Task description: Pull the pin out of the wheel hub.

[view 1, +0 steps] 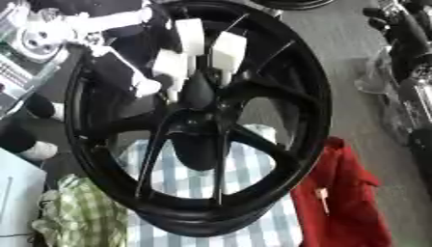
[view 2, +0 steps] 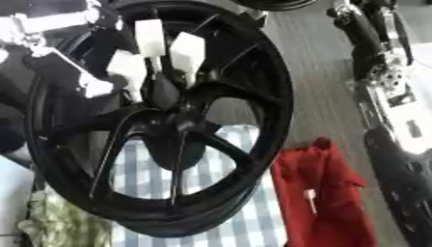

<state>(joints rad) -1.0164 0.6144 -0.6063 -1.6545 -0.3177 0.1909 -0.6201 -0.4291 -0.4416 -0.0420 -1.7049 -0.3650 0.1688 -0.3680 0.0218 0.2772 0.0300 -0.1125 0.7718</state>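
Right now I have the left hand (view 1: 190,55) at the wheel hub (view 1: 198,94), its fingers (view 1: 229,50) beside the leftmost white-headed pin. Next I judge a straight pull outward; the right hand is out of sight.

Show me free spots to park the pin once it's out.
Bare grey floor right of the wheel, above the red cloth, is the open patch. The checked cloth under the wheel has a strip free beside the red cloth. Crowded: the hub, where the left hand works, and the left edge.
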